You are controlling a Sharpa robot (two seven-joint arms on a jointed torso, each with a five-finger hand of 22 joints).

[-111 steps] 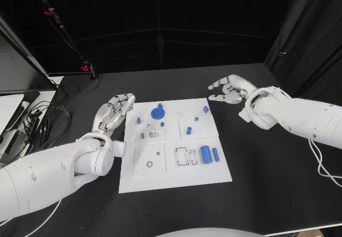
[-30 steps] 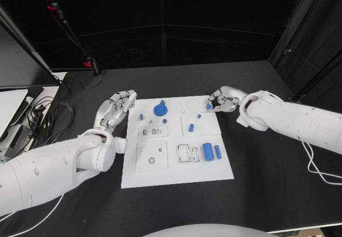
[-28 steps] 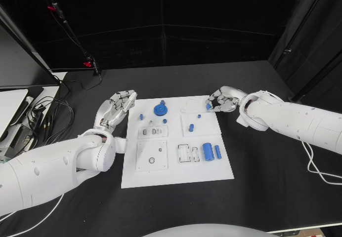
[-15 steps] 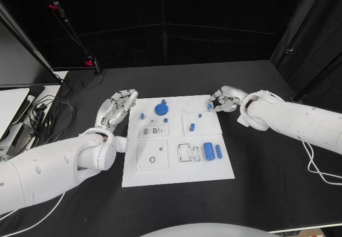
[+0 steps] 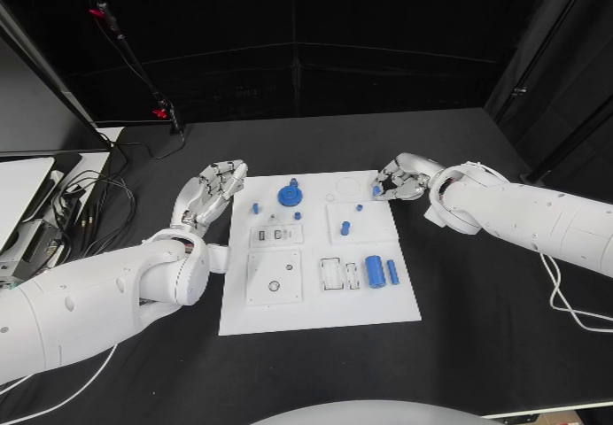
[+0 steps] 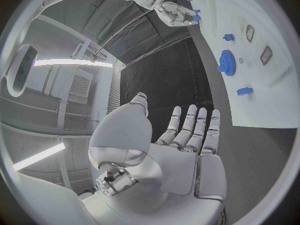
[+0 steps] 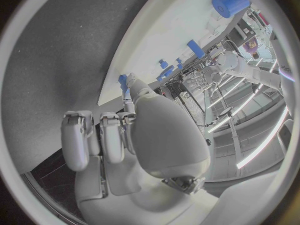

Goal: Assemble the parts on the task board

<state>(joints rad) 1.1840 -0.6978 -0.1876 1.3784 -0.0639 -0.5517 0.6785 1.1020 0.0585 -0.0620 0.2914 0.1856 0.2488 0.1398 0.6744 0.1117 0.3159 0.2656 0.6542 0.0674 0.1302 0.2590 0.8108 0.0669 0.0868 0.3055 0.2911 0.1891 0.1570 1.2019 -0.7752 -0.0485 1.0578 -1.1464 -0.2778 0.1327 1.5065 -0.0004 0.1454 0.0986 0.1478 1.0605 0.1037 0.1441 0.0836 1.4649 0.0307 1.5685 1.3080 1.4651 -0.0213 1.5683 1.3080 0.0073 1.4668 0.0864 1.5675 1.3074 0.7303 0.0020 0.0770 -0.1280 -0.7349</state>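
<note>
I have the right robot hand (image 5: 401, 180) at the far right corner of the board (image 5: 320, 310), its fingers curled in round a small blue peg (image 5: 376, 189); in the right wrist view the peg (image 7: 123, 80) shows at a fingertip, right by the board's edge. I judge it a pinch, though I cannot tell whether the peg is off the board or only touched. The left robot hand (image 5: 208, 197) is held open and raised above the table (image 5: 485, 336) just beside the board's left edge, fingers straight, holding nothing.

My worries from here: the peg is small and the fingertips cover it, so a slight shift of the pinch could drop it, and it may roll off onto the table. A tilted peg would jam at its hole rather than seat. Pressing down hard could slide the board, since nothing steadies it. The gear (image 5: 290, 194) and the cylinder (image 5: 368, 271) lie well apart from this corner, so I see little risk of knocking them
</note>
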